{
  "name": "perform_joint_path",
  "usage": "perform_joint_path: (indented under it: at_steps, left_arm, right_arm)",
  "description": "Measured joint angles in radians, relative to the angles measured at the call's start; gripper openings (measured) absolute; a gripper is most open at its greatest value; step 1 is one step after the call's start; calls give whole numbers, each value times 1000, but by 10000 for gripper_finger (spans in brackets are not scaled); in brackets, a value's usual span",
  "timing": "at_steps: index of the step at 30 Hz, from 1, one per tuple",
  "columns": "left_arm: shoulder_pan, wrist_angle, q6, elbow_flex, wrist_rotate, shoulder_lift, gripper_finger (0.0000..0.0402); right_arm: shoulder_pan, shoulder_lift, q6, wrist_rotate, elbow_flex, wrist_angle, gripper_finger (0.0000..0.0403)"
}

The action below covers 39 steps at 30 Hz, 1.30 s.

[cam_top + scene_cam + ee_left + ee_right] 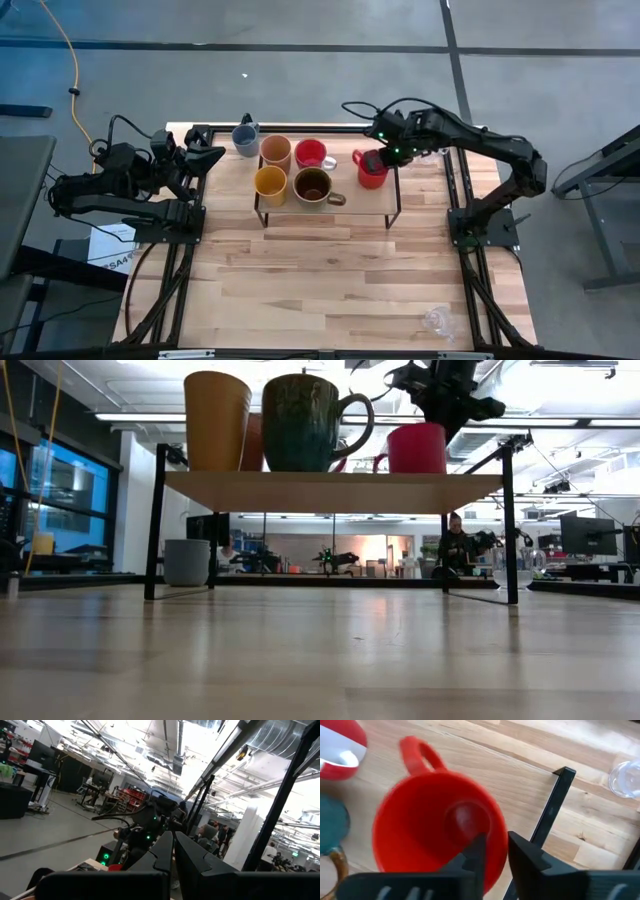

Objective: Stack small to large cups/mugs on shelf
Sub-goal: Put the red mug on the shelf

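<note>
shelf [390,205]: a black-framed rack with a wooden plank top, standing on the far half of the desk [330,290].
red mug [372,169]: sitting upright on the shelf plank, close to its right-hand end rail.
right tool [492,851]: hovering over the red mug, one finger inside the rim and one outside, the wall between them; jaws looking slightly parted, so a judgement only: it is letting go rather than gripping.
left tool [174,851]: closed on nothing, waiting off the shelf's left end.
other cups on the shelf: peach tumbler [275,152], orange-yellow cup [270,184], dark-brown mug [314,186] and a red cup [311,153] standing left of the red mug.
off the shelf: grey-blue mug [244,139] by the shelf's far-left corner; a clear glass cup [437,322] lying well apart, near the desk's front-right corner.
risk, drag: a finger is likely catching the rim on lift, tipping the red mug.
risk, edge: the red mug is sitting near the end rail, so a sideways nudge could be pushing it off the plank.
</note>
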Motion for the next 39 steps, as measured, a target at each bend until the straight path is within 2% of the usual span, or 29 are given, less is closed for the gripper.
perform_joint_path:
  at_steps: [6, 11, 15, 23, 27, 30, 33, 39]
  left_arm:
    - [0, 0, 0, 0, -1, 0, 7]
    - [0, 0, 0, 0, -1, 0, 7]
    - [0, 0, -3, 0, -1, 0, 8]
    - [0, 0, -3, 0, -4, 0, 8]
    - [0, 0, -3, 0, -7, 0, 8]
    - [0, 0, -3, 0, -7, 0, 8]
    - [0, 0, -3, 0, -10, 0, 8]
    - [0, 0, -6, 0, -10, 0, 8]
  right_arm:
    - [0, 0, -9, 0, 6, 5, 120]
    - [2, -5, -29, -9, 6, 14, 141]
    - [3, -21, -35, -72, 7, 18, 142]
    - [10, -102, -6, -104, 7, 31, 142]
    - [10, -152, -1, -151, 7, 111, 142]
    - [-7, -179, -82, -161, 8, 191, 142]
    - [-82, -177, -133, -205, 9, 231, 142]
    - [-181, -80, -312, -195, 9, 304, 133]
